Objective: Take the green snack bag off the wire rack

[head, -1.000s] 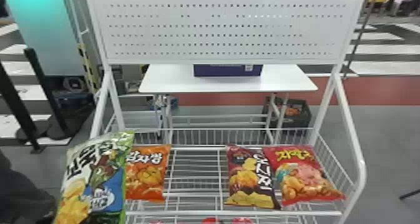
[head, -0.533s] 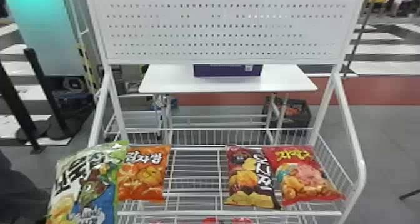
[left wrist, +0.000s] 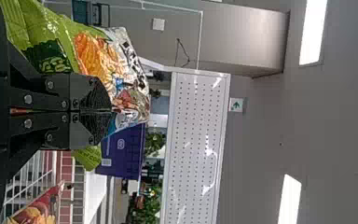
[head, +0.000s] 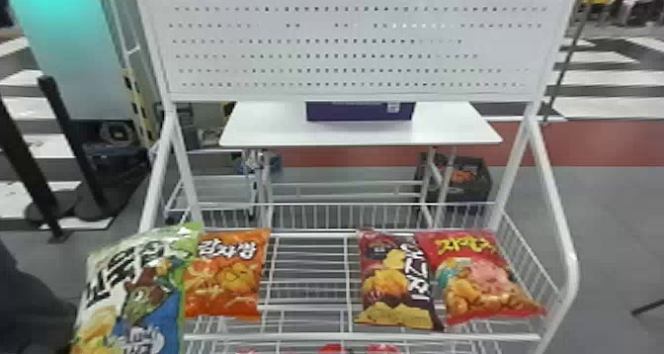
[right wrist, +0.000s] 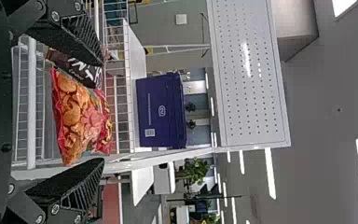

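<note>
- Green bag (head: 133, 298): it hangs over the rack's (head: 365, 336) front corner on the robot's left, tilted, overlapping the orange bag (head: 227, 279) in the head view; I judge it lifted, with most of the job done and carrying it clear the step in hand.
- The left hand (left wrist: 109, 111) is narrow, its fingertips nearly together, and looks to be pinching the foil. A thin fold like that could slide out under the full bag's weight, and a jerky pull would make it likelier.
- Held by so little, the bag may swing or twist; a fast turn would cause it, so the next move wants to be slow and smooth.
- Its edge could catch the post (head: 153, 195) or drag the orange bag along if carried sideways too low. I cannot tell whether it touches either.
- Squeezing harder to stop a slip could crease or burst the foil, as the bag looks puffed with air.
- The right hand (right wrist: 102, 112) is wide and empty, the red bag (right wrist: 81, 116) showing between its fingers; a stray push forward might knock that bag, so it had best keep back.
</note>
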